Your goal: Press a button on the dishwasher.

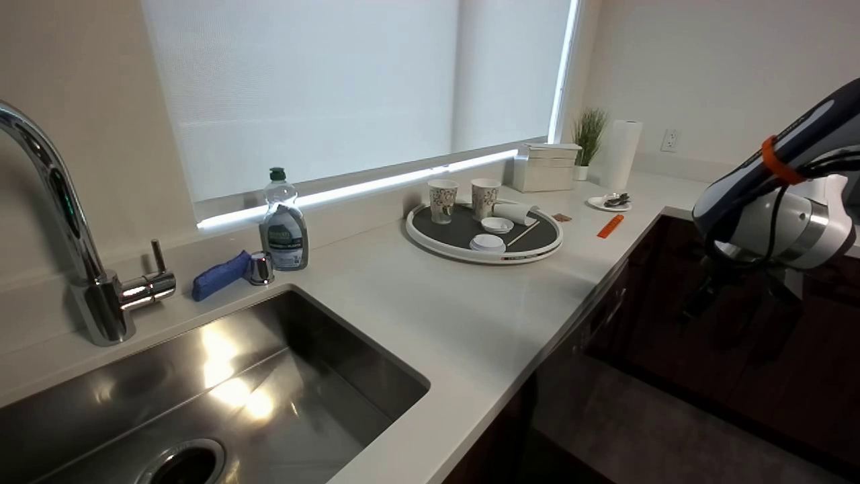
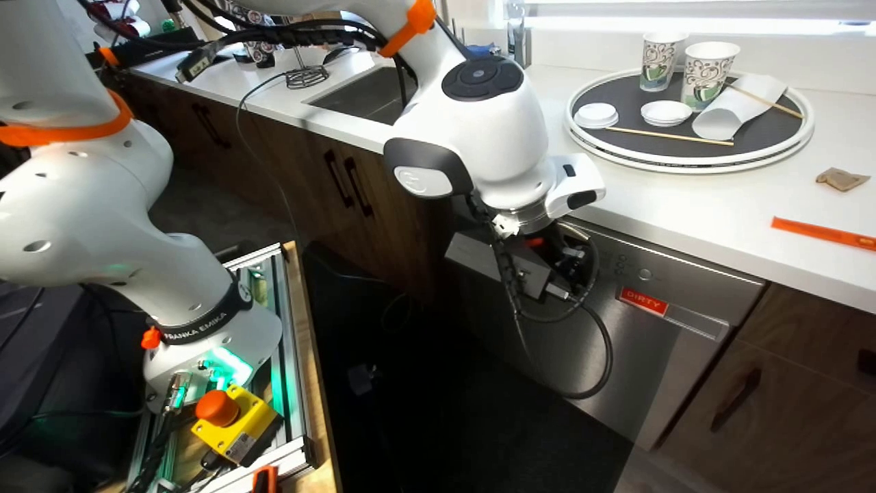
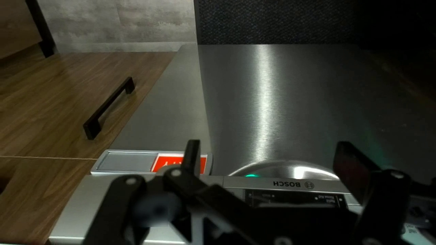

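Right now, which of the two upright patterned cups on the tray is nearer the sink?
The left-hand cup in both exterior views; the other cup stands on the side toward the orange strip.

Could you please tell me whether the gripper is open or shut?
The gripper is open: in the wrist view, its two fingers stand well apart, and nothing is held between them.

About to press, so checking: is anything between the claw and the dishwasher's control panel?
Nothing visible stands between the claw and the control panel on the Bosch dishwasher. In the wrist view, the red DIRTY sign lies to one side of the panel, and the claw itself hides part of the panel.
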Robot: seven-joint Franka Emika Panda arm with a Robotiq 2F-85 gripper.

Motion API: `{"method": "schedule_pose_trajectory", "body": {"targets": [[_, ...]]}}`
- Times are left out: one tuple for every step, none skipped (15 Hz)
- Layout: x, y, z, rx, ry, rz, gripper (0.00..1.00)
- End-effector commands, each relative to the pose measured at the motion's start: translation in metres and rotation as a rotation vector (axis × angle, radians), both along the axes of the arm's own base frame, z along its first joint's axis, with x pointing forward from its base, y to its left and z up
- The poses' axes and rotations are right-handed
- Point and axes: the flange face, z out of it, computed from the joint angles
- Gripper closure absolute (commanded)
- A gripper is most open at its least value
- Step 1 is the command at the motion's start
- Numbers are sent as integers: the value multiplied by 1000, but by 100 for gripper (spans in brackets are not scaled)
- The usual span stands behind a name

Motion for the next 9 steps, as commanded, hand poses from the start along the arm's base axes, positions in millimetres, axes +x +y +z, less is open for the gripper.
{"method": "schedule_pose_trajectory", "body": {"targets": [[-15,8,8,-23,-23,-34,0],[-17,9,10,-21,-28,-44,0],[-18,10,12,-14,-31,-52,0],[-18,10,14,-3,-34,-63,0],[-18,10,17,11,-36,-79,0],[-18,10,19,18,-40,-92,0],[-10,5,13,1,-30,-60,0],[-10,5,15,2,-35,-67,0],[-10,5,17,3,-39,-71,0]]}}
